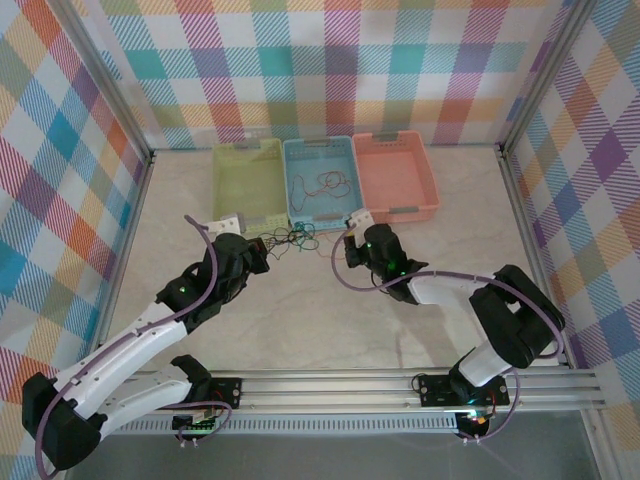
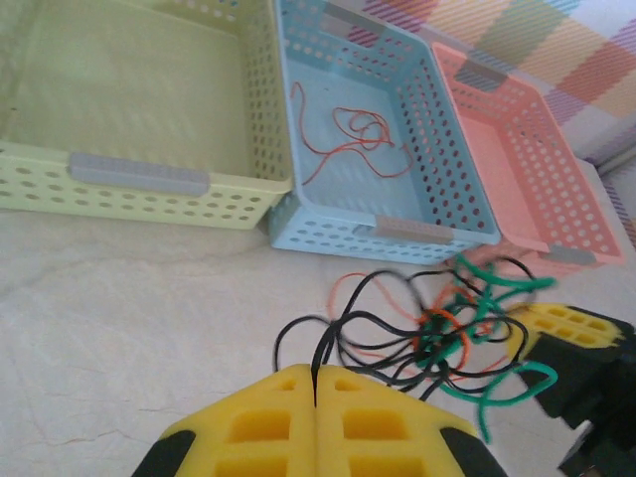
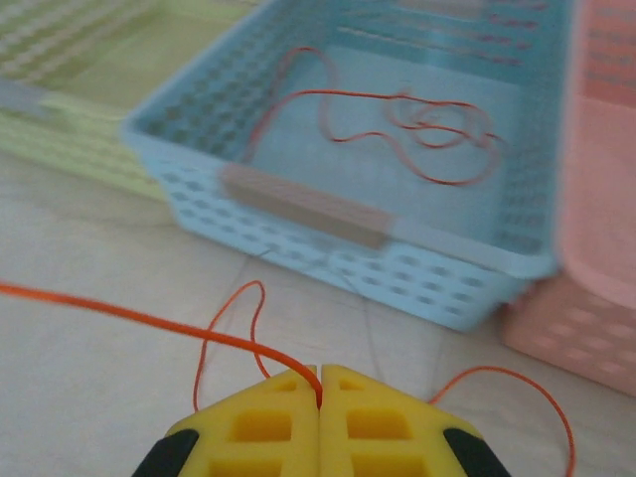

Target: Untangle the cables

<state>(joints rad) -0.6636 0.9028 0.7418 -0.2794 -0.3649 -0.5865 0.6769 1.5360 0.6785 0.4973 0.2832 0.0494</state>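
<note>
One orange cable (image 3: 437, 117) is lying in the blue basket (image 3: 417, 283) ahead of both pincers, while the left pincer (image 2: 316, 397) is clamping shut on a black cable (image 2: 315, 363), the right pincer (image 3: 320, 383) on an orange strand (image 3: 149, 320), the knot (image 2: 442, 328) between them awaiting separation.

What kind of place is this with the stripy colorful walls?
Probably a robot practice booth: checked cloth walls on a metal frame, two robot arms bolted to a rail, and three baskets lined up behind a tangle of cables.
</note>
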